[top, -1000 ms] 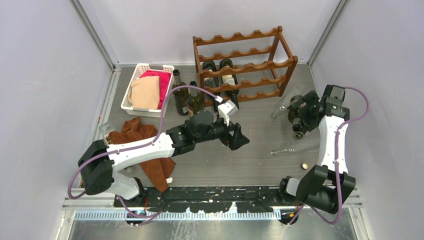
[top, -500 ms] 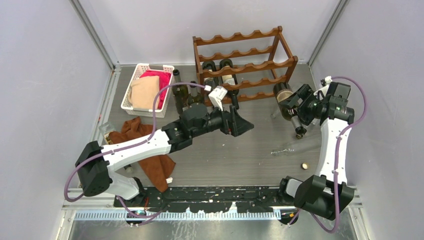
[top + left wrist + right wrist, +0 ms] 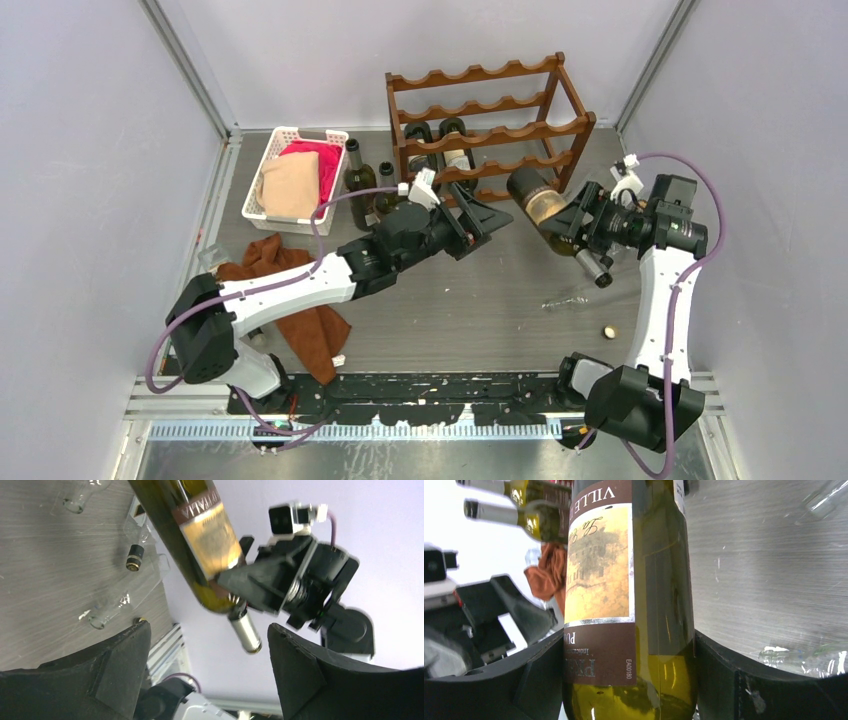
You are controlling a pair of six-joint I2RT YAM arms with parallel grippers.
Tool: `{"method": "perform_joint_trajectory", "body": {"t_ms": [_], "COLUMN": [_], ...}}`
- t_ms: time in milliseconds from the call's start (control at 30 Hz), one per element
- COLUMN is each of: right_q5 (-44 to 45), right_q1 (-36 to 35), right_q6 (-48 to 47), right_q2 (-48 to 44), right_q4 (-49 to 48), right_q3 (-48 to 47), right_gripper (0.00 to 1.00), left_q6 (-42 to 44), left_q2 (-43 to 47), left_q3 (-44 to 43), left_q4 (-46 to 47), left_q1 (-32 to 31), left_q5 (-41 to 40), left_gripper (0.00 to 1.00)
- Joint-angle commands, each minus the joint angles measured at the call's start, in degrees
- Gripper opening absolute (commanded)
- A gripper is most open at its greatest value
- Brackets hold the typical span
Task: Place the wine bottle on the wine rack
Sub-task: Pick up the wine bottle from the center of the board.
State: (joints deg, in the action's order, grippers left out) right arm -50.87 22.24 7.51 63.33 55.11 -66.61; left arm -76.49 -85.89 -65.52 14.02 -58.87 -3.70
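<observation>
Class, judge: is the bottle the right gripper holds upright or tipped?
Tipped: the wine bottle lies slanted in the right gripper, base toward the wine rack.

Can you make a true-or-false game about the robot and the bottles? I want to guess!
1. The right gripper is holding a wine bottle up off the table. True.
2. The left gripper is squeezing that bottle too. False: it is open and holds nothing; it only points toward the bottle.
3. The wine rack has no bottles in it. False: two bottles already lie side by side in it.
4. The white basket has cloths in it. True.
</observation>
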Motion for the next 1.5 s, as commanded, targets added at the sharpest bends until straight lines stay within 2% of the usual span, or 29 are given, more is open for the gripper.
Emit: {"method": "perform_joint_trajectory", "body": {"t_ms": [0,233,367,733,967,1233,1300,1367,1400,1467], "right_q5": [-9.9,-13.8,-13.7,-14.9,-14.6,-12.2,-11.6,-10.8,-10.3,-9.3], "right_q1": [-0.4,-1.1,-1.9,-4.8,-6.3,-10.2,-10.7,-11.0,-11.1,-11.1], "right_q6": [-14.0,-23.7,-24.7,-25.8,-26.0,-23.6,-22.8,-22.0,-21.8,-21.3], "right_q2": [-2.6,-3.0,-3.5,-6.3,-6.7,-7.6,-7.7,-7.8,-7.8,-7.8], "right_q4": [5.9,12.7,13.0,12.8,12.0,7.8,6.6,5.6,5.3,4.7], "right_q3": [-0.2,0.2,0.3,0.4,-0.6,-0.6,-0.6,-0.5,-0.3,0.0], "right_gripper": [0.01,0.01,0.01,0.01,0.01,0.01,0.01,0.01,0.01,0.01], "left_q6": [-12.1,-19.8,-22.0,-23.8,-24.1,-24.1,-23.6,-22.5,-21.8,-20.5], "left_q2": [0.2,-2.5,-4.6,-8.4,-10.2,-12.0,-12.2,-12.0,-11.8,-11.3], "left_q3": [-2.6,-8.4,-11.3,-15.6,-17.2,-16.5,-16.0,-14.9,-14.1,-12.6], "left_q4": [-4.1,-21.9,-25.5,-24.4,-22.9,-14.4,-11.1,-7.7,-4.9,-1.3], "left_q1": [-0.5,-1.8,-1.7,-1.7,-1.6,-1.6,-1.5,-1.6,-1.6,-1.5], "left_q5": [-7.4,-11.7,-12.0,-16.5,-17.1,-17.2,-17.2,-17.5,-17.7,-18.2], "left_gripper": [0.87,0.90,0.92,1.00,1.00,0.98,0.94,0.77,0.64,0.28]}}
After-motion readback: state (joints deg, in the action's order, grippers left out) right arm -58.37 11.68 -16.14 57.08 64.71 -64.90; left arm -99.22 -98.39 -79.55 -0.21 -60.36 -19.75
